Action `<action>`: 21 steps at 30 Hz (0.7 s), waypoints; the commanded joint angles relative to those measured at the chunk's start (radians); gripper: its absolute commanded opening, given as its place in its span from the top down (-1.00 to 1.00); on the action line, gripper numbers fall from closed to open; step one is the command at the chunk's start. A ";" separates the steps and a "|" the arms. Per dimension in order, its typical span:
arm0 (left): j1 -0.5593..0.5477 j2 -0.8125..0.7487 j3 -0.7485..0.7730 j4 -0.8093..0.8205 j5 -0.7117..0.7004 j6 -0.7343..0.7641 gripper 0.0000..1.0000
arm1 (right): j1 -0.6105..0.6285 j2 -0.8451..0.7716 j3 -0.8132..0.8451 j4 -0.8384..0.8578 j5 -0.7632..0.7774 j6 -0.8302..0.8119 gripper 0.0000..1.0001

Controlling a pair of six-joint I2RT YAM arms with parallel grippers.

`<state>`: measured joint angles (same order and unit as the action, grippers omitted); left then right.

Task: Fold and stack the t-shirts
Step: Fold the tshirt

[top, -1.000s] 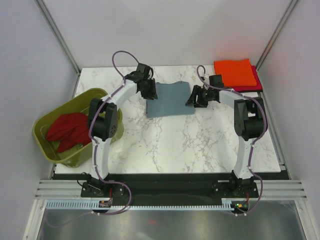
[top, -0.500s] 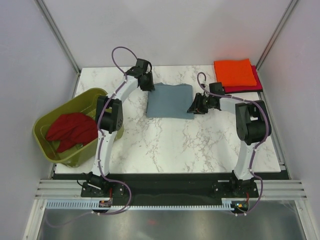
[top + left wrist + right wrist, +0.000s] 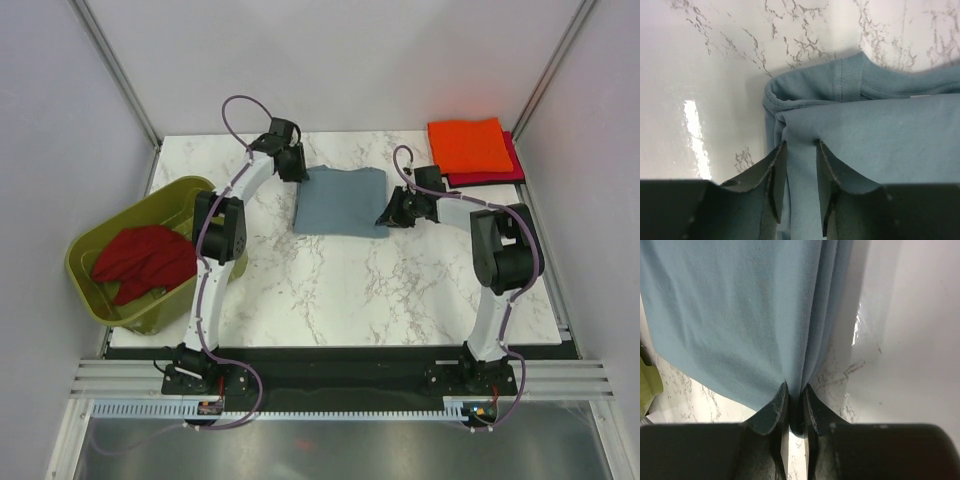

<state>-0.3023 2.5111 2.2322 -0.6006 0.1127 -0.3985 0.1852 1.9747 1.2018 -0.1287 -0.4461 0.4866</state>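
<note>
A slate blue-grey t-shirt (image 3: 340, 200) lies folded flat on the marble table (image 3: 350, 290). My left gripper (image 3: 293, 166) is at its far left corner. In the left wrist view the left gripper (image 3: 802, 144) is partly open at a thick fold of the blue-grey t-shirt (image 3: 890, 135) beside the collar. My right gripper (image 3: 396, 212) is at the shirt's near right corner. In the right wrist view the right gripper (image 3: 796, 386) pinches the edge of the blue-grey t-shirt (image 3: 740, 315). A folded orange t-shirt (image 3: 468, 143) lies on a magenta-red one (image 3: 508, 168) at the back right. A dark red t-shirt (image 3: 140, 262) is crumpled in the tub.
The olive-green plastic tub (image 3: 84, 284) stands at the table's left edge, beside the left arm. Bare marble stretches from the blue-grey shirt to the table's near edge. Grey walls enclose the table on three sides.
The right gripper slid toward the near right corner of the blue-grey shirt and closed on its edge. The left gripper shifted to the far left corner, still partly open.
</note>
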 commanded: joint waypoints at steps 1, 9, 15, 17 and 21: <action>-0.001 -0.165 -0.003 0.015 0.036 0.046 0.21 | -0.001 -0.073 -0.027 -0.023 0.052 -0.002 0.82; -0.093 -0.461 -0.291 0.007 -0.001 0.082 0.19 | -0.001 -0.210 -0.209 -0.052 0.070 -0.002 0.87; -0.242 -0.643 -0.549 0.033 0.051 0.044 0.22 | -0.001 -0.362 -0.358 -0.078 0.084 0.030 0.67; -0.262 -0.670 -0.607 0.092 0.073 0.020 0.22 | -0.003 -0.388 -0.357 -0.115 0.121 0.035 0.49; -0.261 -0.628 -0.677 0.143 0.097 -0.034 0.23 | -0.013 -0.418 -0.295 -0.187 0.178 0.030 0.28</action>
<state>-0.5995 1.8503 1.5856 -0.5171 0.1905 -0.3866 0.1825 1.5936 0.8501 -0.2615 -0.3336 0.5117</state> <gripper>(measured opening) 0.389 0.353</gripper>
